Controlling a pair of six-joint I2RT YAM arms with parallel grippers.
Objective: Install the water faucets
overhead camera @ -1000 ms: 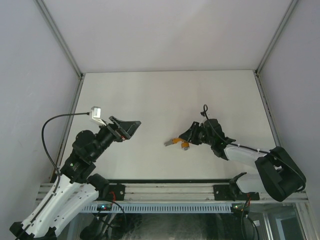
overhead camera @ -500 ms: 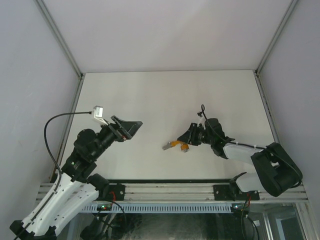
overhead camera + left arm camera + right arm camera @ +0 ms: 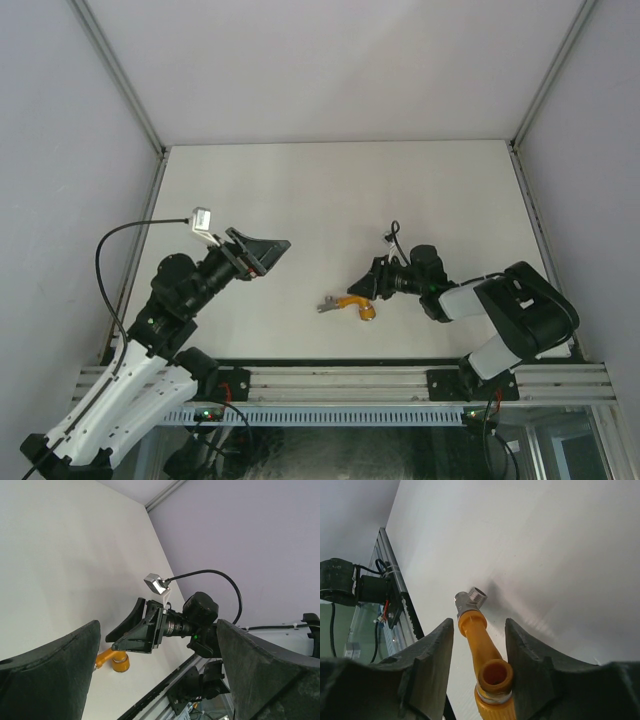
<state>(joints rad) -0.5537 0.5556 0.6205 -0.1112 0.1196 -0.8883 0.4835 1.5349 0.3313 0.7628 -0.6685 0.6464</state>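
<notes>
Right wrist view: the orange-yellow faucet [image 3: 476,639] is seen between the right gripper [image 3: 368,286] fingers, low over the white table [image 3: 300,190] near its front edge, with a grey metal fitting [image 3: 470,598] at its far end. A slight gap shows on one side, so a pinch cannot be told. The left gripper [image 3: 262,252] is spread wide, well apart, holding nothing.

Right wrist view: faucet [image 3: 477,640] runs off the bottom edge, knob partly seen. Contact with the right gripper [image 3: 480,624] fingers is indeterminate. Left wrist view: faucet partly hidden behind that gripper. Top view: faucet's thread and knob detail too small to resolve.
</notes>
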